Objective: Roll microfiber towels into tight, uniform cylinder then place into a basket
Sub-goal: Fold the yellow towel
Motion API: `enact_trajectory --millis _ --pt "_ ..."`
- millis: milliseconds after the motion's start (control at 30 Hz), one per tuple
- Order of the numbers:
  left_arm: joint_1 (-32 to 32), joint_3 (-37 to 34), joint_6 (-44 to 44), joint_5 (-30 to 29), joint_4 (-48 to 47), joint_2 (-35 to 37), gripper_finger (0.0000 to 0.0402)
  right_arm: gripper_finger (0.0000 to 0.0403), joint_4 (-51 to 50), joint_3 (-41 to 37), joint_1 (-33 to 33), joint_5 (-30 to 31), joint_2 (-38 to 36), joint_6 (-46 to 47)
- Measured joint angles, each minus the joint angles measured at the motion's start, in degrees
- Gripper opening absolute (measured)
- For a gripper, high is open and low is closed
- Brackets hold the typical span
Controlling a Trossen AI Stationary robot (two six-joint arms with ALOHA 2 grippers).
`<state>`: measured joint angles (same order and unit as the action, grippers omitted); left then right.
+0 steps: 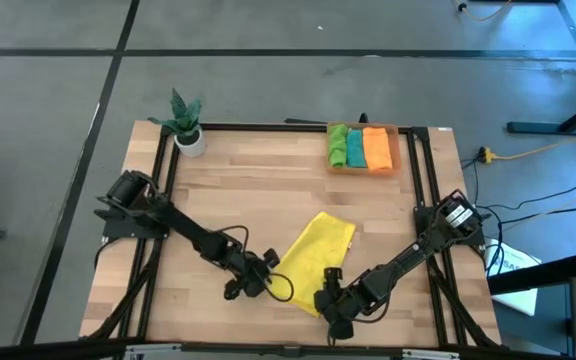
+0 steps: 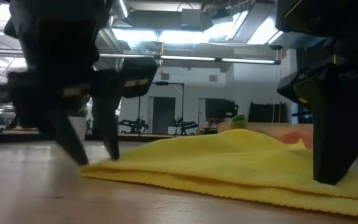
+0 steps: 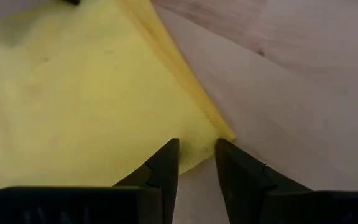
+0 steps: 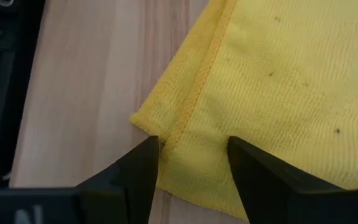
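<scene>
The yellow towel (image 1: 319, 262) is flanked at its 2 near corners by the left gripper (image 3: 196, 163) and right gripper (image 4: 192, 163), jaws apart, with its long axis lying away across the bench (image 1: 248, 190).

Four microfiber towels in all: one yellow towel (image 1: 317, 261) lies loose on the table (image 1: 238, 190), well apart from the basket (image 1: 397, 150), and three more sit rolled inside the basket, a green towel (image 1: 338, 147), a teal towel (image 1: 355, 148) and an orange towel (image 1: 377, 148). One basket. One potted plant (image 1: 186, 122), well apart from the basket at the table's other far corner. Two arms, each with one gripper
</scene>
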<state>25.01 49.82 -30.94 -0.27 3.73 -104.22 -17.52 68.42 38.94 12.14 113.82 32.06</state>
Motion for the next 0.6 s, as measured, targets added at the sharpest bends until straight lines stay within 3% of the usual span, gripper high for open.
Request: enact_trajectory --millis 400,600 --pt "0.45 0.12 -0.67 -2.41 3.11 -1.86 0.0097 0.0197 0.11 -0.01 -0.04 0.16 0.27 -0.9" --pt "0.39 0.11 4.12 -2.06 2.5 -1.86 0.0089 0.0187 0.29 0.13 -0.04 0.92 1.14 -0.51"
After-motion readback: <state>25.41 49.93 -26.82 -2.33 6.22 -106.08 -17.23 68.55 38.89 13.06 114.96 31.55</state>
